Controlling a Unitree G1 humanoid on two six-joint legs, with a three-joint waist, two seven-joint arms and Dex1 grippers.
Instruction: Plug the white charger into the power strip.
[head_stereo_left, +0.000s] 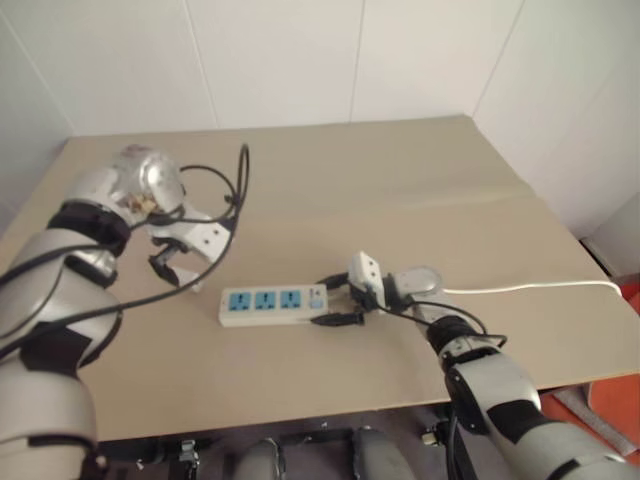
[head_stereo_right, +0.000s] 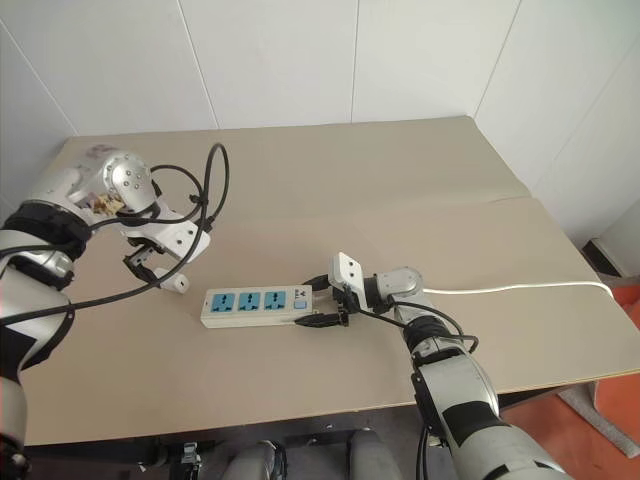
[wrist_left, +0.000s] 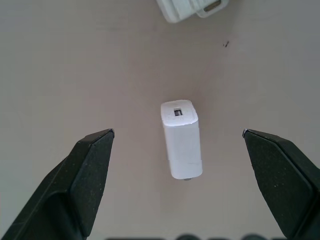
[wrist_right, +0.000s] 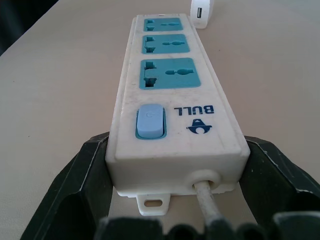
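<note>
Right gripper (wrist_right: 172, 165) clamping power strip (head_stereo_left: 272, 304) switch end, left gripper (wrist_left: 175, 165) spread over white charger (wrist_left: 181, 138), bare table (head_stereo_left: 400, 180)

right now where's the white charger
The white charger lies on the table on the robot's left, just off the far end of the power strip, directly below the open left gripper.

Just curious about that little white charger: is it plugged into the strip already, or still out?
Out. The charger lies on its side on the table, just beyond the power strip, whose three blue sockets are empty.
</note>
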